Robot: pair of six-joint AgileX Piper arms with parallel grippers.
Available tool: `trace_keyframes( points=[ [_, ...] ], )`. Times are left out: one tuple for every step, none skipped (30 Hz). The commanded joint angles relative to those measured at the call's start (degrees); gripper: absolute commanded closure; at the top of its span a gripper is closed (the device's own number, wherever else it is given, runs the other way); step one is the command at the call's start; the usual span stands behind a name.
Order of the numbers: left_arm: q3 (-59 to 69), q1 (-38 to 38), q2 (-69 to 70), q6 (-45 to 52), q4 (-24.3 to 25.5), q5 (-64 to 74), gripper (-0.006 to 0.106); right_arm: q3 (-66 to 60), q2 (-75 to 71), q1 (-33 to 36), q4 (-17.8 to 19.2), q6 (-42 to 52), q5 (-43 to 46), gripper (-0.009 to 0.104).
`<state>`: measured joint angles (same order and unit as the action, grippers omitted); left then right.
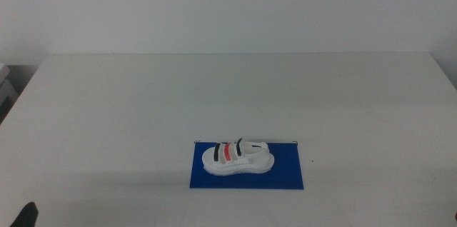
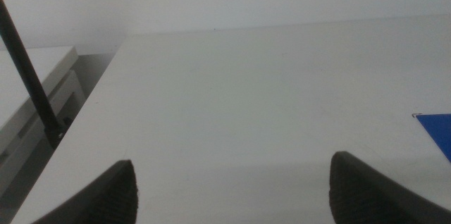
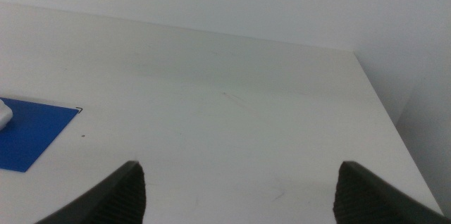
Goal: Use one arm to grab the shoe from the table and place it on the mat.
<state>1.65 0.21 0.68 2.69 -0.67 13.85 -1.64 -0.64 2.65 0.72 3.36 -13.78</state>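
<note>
White desk [image 1: 143, 98], pale wall behind. We see the shoe [image 1: 237, 158] sitting on the blue mat [image 1: 285, 177], so placement looks done. Left claw [image 2: 232, 189] and right claw [image 3: 236, 192] both spread wide, empty, parked well apart from it. Nothing left but staying clear.

From the left wrist camera I get only a corner of the mat [image 2: 438, 131], cut by the frame edge. The right wrist camera clips the mat too, and shows just a sliver of the shoe [image 3: 3, 115] (its straps are out of frame).
</note>
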Motion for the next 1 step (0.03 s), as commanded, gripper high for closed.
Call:
trace_keyframes(
  points=[
    [0.5,0.0,0.9,0.0,-0.2,-4.3,0.007,-0.3,0.2,-0.1,0.6,0.6,4.2,0.017]
  ],
)
